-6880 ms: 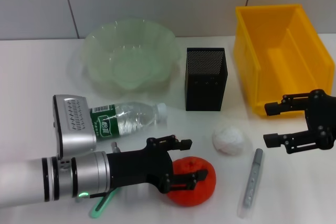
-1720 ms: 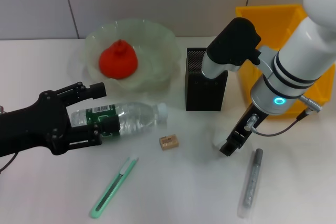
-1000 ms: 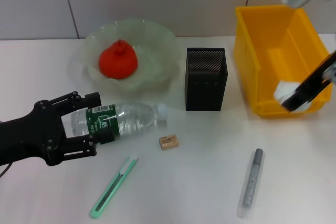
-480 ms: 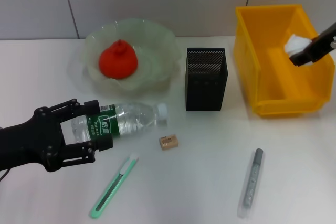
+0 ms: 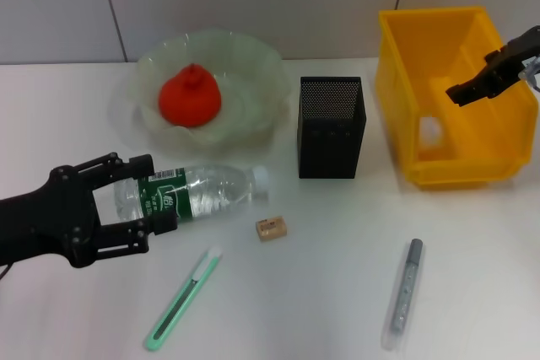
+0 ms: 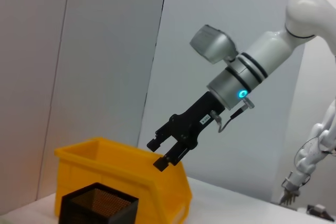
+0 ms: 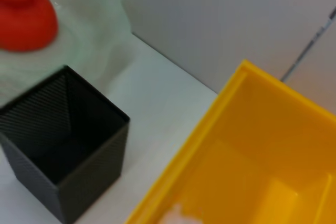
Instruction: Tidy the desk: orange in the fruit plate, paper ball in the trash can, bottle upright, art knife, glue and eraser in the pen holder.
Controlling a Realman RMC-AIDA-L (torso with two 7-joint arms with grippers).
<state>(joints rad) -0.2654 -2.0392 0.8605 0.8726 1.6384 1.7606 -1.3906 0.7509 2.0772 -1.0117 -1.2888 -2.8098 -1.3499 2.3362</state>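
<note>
Paper ball (image 5: 432,130) seemingly low inside yellow bin (image 5: 472,35), below spread, empty right gripper (image 5: 477,83)

Bottle (image 5: 190,194) — green label carries white characters and a barcode; neither is legible. No other text is readable.

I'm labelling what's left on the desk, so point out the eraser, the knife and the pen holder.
eraser (image 5: 271,228), head view, middle of its top face
knife (image 5: 182,301), head view, middle of its green handle
pen holder (image 5: 330,142), head view, front mesh wall
</note>
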